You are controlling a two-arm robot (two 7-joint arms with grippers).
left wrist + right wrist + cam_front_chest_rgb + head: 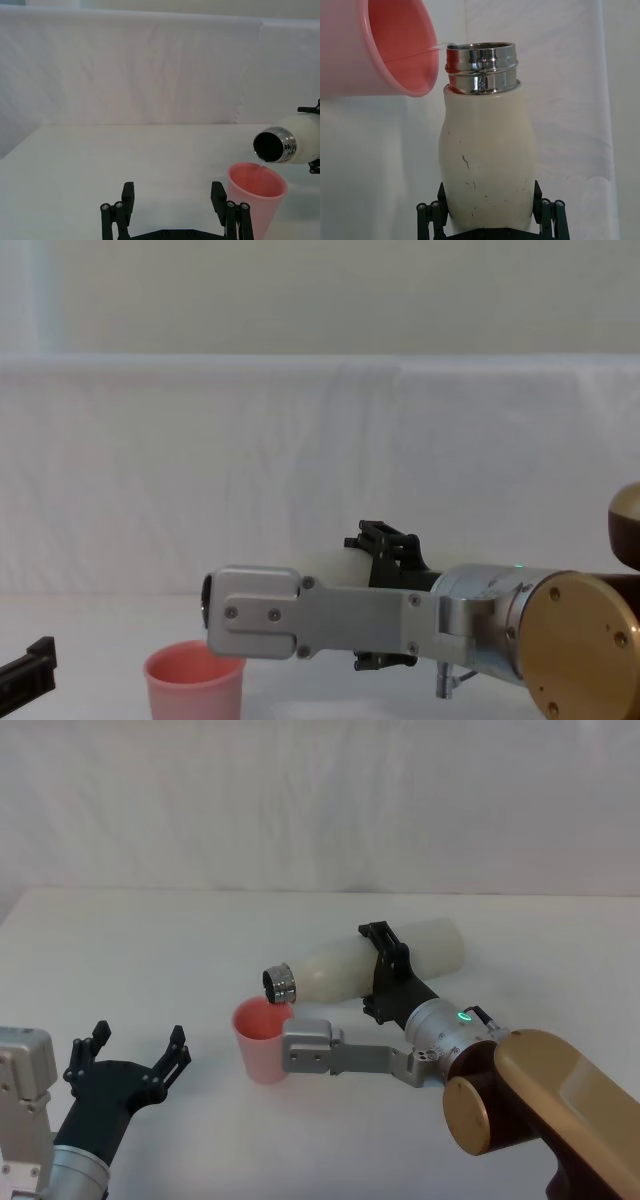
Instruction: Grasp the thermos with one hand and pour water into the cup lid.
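Observation:
The cream-white thermos [370, 968] lies tipped almost level above the table, its steel neck [280, 984] over the rim of the pink cup lid [262, 1038]. My right gripper [388, 972] is shut on the thermos body. In the right wrist view the thermos [487, 160] sits between the black fingers, and a thin stream of water runs from its mouth into the cup lid [390, 47]. The left wrist view shows the open thermos mouth [272, 145] just above the cup lid [256, 197]. My left gripper [128, 1055] is held open above the table to the left of the cup lid.
The white table [200, 940] runs back to a white cloth backdrop [320, 800]. My right arm's grey link [340, 1055] and gold-brown elbow [530, 1105] cross the table just right of the cup lid.

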